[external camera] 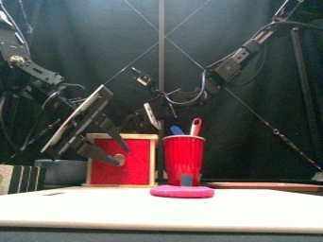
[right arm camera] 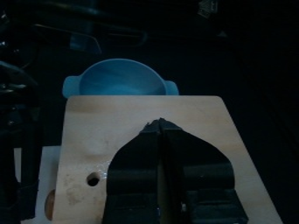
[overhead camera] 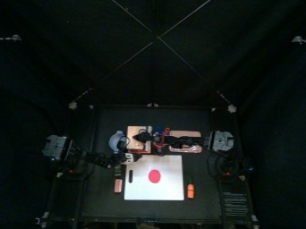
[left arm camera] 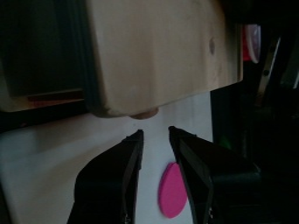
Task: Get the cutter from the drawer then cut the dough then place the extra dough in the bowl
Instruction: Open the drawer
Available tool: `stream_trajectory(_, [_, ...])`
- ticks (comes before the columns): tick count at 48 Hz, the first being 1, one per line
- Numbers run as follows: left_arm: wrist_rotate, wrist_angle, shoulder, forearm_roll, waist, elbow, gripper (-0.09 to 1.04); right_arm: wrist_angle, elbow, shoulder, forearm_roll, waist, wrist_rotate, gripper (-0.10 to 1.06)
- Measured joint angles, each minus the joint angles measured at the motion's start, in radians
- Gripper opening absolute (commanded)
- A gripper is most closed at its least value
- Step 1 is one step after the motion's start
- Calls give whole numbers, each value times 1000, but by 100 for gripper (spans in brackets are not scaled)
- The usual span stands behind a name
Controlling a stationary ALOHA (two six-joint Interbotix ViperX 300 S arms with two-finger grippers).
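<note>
Far left, behind the white cutting board (external camera: 76, 210): blue-grey bowl (overhead camera: 117, 140), within reach for the scraps; next, left gripper (left arm camera: 156, 133), jaws a narrow gap apart with nothing between them, aimed at the small pale knob (left arm camera: 140, 113) at the edge of the wooden box (left arm camera: 152, 52), likely to draw the drawer out; cutter nowhere visible, presumably inside that box; on or just over the box's top, right gripper (right arm camera: 162, 129), jaws pressed together and empty, probably bracing the box against the pull; beside the box, red cup (external camera: 183, 159) with toy knives; in front, pink dough (external camera: 182, 191) flat on the board, a whole disc.
</note>
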Motion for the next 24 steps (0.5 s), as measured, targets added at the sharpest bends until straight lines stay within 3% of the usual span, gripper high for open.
stream_trajectory(24, [-6, 57, -20, 67, 15, 6, 67, 23, -14, 0, 0, 5, -2, 2])
